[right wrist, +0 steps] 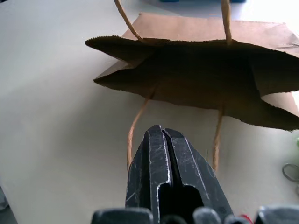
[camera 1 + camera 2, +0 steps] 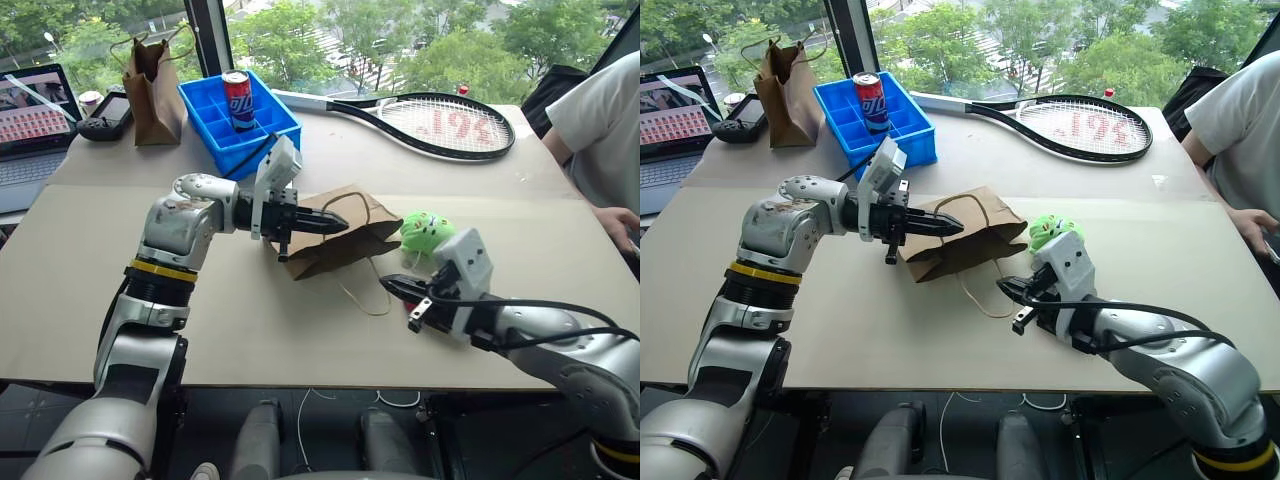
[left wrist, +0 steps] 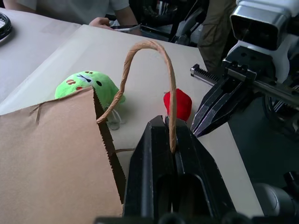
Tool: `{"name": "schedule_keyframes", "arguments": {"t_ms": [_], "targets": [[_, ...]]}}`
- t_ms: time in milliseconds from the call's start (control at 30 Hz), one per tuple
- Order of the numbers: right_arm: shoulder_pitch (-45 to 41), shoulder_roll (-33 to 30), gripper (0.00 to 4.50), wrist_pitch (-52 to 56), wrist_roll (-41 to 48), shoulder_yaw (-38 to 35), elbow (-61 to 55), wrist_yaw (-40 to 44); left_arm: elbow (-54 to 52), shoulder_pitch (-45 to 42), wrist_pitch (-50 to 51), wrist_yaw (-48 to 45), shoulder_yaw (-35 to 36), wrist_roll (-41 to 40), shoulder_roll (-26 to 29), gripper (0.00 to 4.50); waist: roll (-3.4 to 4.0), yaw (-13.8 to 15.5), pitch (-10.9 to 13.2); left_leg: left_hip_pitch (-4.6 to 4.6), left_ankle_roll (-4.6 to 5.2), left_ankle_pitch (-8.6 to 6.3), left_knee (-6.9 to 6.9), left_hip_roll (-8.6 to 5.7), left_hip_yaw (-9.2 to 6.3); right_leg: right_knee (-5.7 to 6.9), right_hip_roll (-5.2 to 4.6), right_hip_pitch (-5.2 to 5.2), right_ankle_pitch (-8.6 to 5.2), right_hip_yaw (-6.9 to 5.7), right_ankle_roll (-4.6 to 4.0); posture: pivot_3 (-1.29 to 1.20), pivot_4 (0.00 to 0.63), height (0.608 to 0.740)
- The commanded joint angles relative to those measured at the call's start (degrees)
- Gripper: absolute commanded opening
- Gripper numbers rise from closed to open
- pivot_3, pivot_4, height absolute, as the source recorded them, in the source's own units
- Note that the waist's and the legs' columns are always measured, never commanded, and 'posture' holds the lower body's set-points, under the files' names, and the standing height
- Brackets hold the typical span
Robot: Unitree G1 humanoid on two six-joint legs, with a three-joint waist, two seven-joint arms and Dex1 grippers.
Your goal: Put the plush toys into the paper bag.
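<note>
The paper bag (image 2: 350,245) lies on its side mid-table, its mouth (image 1: 201,79) facing my right gripper. My left gripper (image 3: 163,123) is shut on the bag's upper twine handle (image 3: 140,46), holding that loop up off the table. The lower handle (image 2: 365,300) lies looped on the table. My right gripper (image 2: 385,285) is shut just in front of the mouth, over that lower loop, with nothing seen between its fingers. The green plush toy (image 2: 425,232) sits beside the bag's mouth. The red plush toy (image 3: 177,103) lies near my right gripper's tips.
At the back left stand a narrower dark brown bag (image 2: 150,90) and a blue tray (image 2: 205,105) holding a can (image 2: 238,100). A tennis racket (image 2: 440,125) lies at the back. A laptop (image 2: 30,120) is far left. A person (image 2: 610,130) sits at the right edge.
</note>
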Motion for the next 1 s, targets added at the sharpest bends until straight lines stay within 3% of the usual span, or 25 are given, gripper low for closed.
{"name": "schedule_keyframes", "arguments": {"t_ms": [33, 300, 567, 800, 1000], "targets": [[-4.7, 4.0, 0.08, -3.9, -8.2, 5.3, 6.4, -0.4, -3.5, -0.4, 0.7, 1.0, 0.4, -1.5, 0.6, 0.00, 0.00, 0.0, 0.0, -0.01, 0.00, 0.00, -0.01, 0.00, 0.00, 0.00, 0.00, 0.00, -0.01, 0.00, -0.01, 0.00, 0.150, 0.731], [-14.8, 10.2, 0.08, -8.9, -21.6, 14.4, 20.6, 4.2, -2.9, -1.7, 1.7, 3.0, 1.5, -3.2, -0.7, 0.00, 0.01, 0.2, 0.0, -0.03, 0.00, 0.00, -0.02, -0.01, 0.00, 0.02, 0.03, -0.04, -0.01, -0.01, 0.01, 0.00, 0.150, 0.731], [-15.7, 14.0, 0.08, -16.5, -33.0, 20.3, 33.1, 8.4, -3.1, -3.6, 5.9, 8.0, 5.5, -7.9, -1.9, 0.00, 0.01, 0.0, 0.0, -0.04, 0.00, 0.00, -0.04, -0.01, 0.00, 0.06, 0.03, -0.05, -0.02, -0.02, 0.03, 0.00, 0.150, 0.731], [-13.5, 16.0, 0.08, -18.2, -37.4, 20.5, 33.8, 11.4, 1.1, -10.4, 8.4, 12.5, 11.9, -11.0, -0.2, 0.00, 0.00, 0.0, 0.0, 0.00, 0.00, 0.01, -0.05, -0.01, -0.02, 0.08, 0.04, -0.04, -0.03, -0.02, 0.06, 0.00, 0.150, 0.731], [-12.8, 16.7, 0.08, -16.5, -39.0, 20.2, 31.3, 12.9, 2.5, -15.0, 4.8, 10.9, 11.6, -9.7, 2.6, 0.00, 0.00, -0.1, 0.0, 0.05, -0.02, 0.01, -0.13, -0.01, -0.02, 0.09, 0.05, -0.04, -0.04, -0.03, 0.07, 0.00, 0.150, 0.731]]}}
